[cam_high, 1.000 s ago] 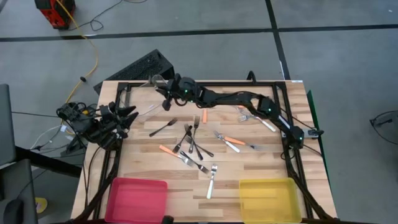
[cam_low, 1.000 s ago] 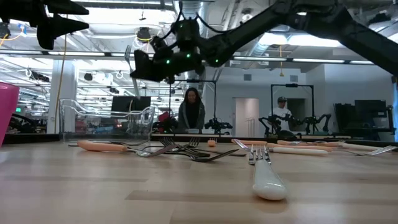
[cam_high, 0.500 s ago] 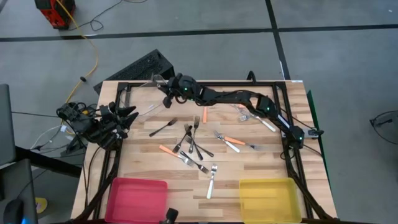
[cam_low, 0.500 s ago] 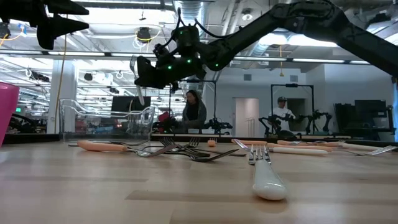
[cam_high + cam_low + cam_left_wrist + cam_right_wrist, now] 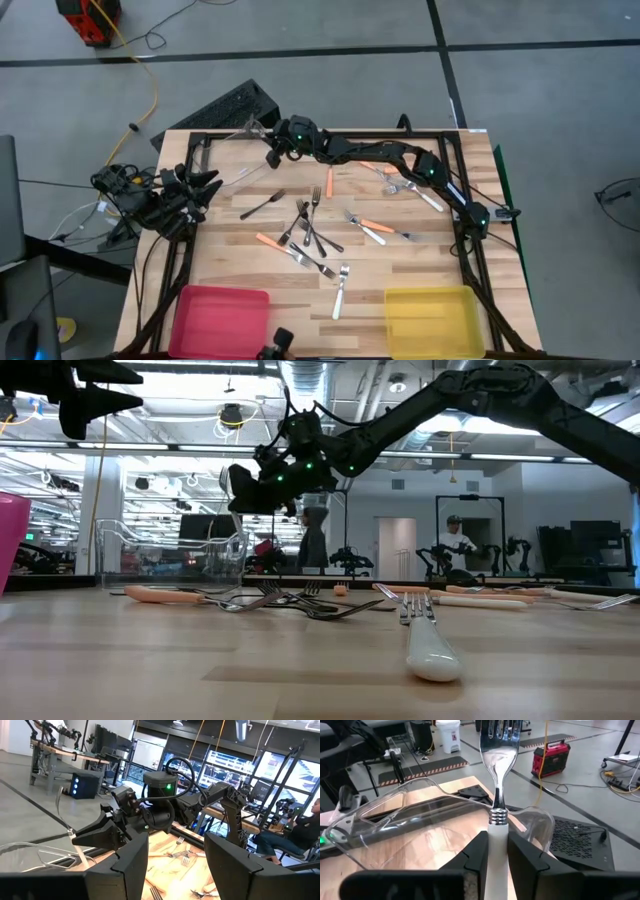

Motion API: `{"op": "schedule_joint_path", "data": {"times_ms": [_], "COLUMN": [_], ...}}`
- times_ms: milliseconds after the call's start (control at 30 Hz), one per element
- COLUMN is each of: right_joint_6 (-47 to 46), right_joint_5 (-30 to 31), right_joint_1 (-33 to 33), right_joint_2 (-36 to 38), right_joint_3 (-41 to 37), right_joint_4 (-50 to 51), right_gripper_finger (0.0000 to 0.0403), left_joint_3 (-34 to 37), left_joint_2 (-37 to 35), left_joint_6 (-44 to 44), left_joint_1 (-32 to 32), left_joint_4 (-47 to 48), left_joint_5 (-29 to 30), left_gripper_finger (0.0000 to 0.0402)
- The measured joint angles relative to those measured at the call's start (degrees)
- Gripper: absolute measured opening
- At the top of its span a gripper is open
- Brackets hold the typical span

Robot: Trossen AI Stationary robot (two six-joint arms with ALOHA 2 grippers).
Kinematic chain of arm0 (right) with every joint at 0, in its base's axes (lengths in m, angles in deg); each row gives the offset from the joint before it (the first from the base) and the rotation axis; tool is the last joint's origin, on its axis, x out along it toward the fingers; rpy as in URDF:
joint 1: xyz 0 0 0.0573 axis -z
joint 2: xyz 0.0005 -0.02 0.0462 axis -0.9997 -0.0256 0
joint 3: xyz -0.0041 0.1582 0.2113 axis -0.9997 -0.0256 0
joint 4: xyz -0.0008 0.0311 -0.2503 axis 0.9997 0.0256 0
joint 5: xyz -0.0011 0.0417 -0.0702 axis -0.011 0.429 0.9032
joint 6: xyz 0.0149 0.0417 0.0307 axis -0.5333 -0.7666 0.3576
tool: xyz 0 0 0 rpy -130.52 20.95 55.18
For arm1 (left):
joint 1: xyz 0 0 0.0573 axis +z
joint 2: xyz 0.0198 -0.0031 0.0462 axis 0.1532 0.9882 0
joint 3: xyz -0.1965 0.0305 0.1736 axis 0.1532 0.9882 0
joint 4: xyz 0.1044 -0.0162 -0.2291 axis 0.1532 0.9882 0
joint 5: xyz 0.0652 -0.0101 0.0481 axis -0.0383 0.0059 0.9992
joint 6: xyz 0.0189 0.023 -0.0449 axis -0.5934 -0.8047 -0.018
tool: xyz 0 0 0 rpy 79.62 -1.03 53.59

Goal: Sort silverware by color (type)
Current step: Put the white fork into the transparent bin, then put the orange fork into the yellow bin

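Note:
My right gripper [image 5: 272, 155] reaches to the table's far left and hangs above the clear bin [image 5: 415, 815], shut on a fork [image 5: 498, 755] with a white handle and a silver head. The fork stands roughly upright across the fingers, tines up. The other silverware [image 5: 310, 228] lies loose mid-table: orange-handled forks [image 5: 272, 242], dark forks [image 5: 262, 205] and white-handled forks [image 5: 338, 293], some crossing each other. My left gripper [image 5: 207, 185] waits open at the left edge, raised and holding nothing. My right gripper pinches the fork's white handle [image 5: 497, 827] between its two fingers [image 5: 476, 852], just behind the ribbed collar. The fingers point across the handle and slant slightly downward. The fork is lifted clear, its tines pointing up above the gripper.
A pink bin [image 5: 222, 315] stands at the near left and a yellow bin [image 5: 430, 318] at the near right. A black frame [image 5: 330, 133] runs along the table's far and side edges. Bare wood lies between the two near bins.
My right gripper has moved a little toward the far edge and down over the clear bin, tipping its fingers downward. The fork has gone with it and stays between the fingers.

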Motion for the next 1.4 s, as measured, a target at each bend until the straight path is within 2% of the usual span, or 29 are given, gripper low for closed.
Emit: {"op": "schedule_joint_path", "data": {"times_ms": [200,567,767,900,1033,1200,1400], "right_joint_6": [0.1,0.1,0.1,1.1,4.9,12.6,15.2], "right_joint_5": [0.0,0.0,-0.2,-0.2,-0.5,-0.7,0.0], "right_joint_1": [-0.1,-0.2,-0.7,-0.9,-1.0,-1.2,-1.2], "right_joint_2": [0.0,0.0,1.6,5.4,12.1,23.2,34.9], "right_joint_3": [0.0,0.0,0.0,-0.1,0.0,0.0,0.0], "right_joint_4": [0.3,0.6,0.9,4.0,14.2,34.6,54.8], "right_gripper_finger": [0.0108,0.0194,0.0202,0.0198,0.0197,0.0197,0.0196], "left_joint_3": [0.0,0.0,0.0,0.0,0.0,0.0,0.0], "left_joint_2": [0.0,0.0,0.0,0.0,0.0,0.0,0.0], "left_joint_6": [0.0,0.0,0.0,0.5,0.8,0.8,0.8], "left_joint_1": [0.0,0.0,0.0,0.0,0.0,0.0,0.0], "left_joint_4": [0.0,0.0,-0.1,-0.2,-0.2,-0.2,-0.1], "left_joint_5": [0.0,0.0,0.0,-0.1,-0.1,-0.2,-0.2], "left_gripper_finger": [0.0179,0.0179,0.0179,0.0179,0.0179,0.0178,0.0178]}}
